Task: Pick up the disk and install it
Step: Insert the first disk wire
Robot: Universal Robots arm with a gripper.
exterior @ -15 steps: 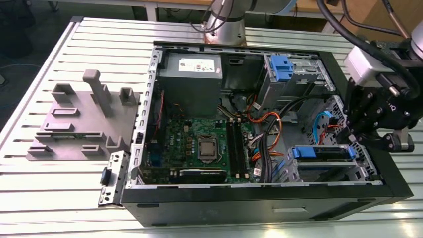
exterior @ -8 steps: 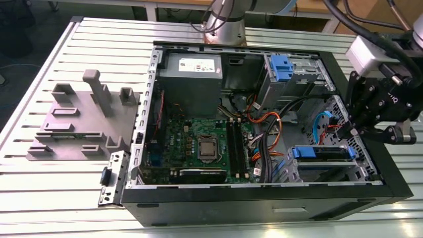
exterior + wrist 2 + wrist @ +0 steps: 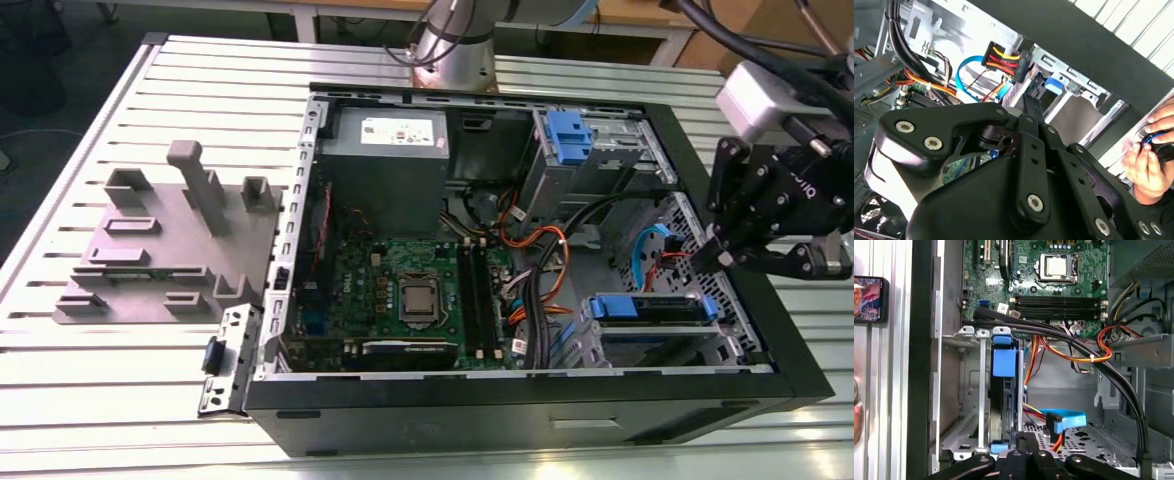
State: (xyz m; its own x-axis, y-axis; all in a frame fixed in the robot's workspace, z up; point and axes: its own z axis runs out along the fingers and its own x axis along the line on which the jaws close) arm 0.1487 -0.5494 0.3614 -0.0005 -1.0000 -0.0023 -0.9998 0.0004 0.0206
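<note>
Place: you worked in a robotics lab or workshop.
Bench: your slotted aluminium table (image 3: 94,400) carried an opened computer case (image 3: 507,405).
Fixtures: a grey jig plate (image 3: 147,270) sat beside it.

A slatted metal table (image 3: 120,400) carries an open black computer case (image 3: 534,425), which lies on its side across the middle and the exterior view's right. A grey moulded fixture (image 3: 147,265) with upright blocks lies flat on the slats at nine o'clock from the case, and the arm's round base column (image 3: 454,62) stands at twelve o'clock. In the first wrist view a phone (image 3: 869,299) shows over the slats just outside the case's black wall; whether it rests on them cannot be told.
</note>
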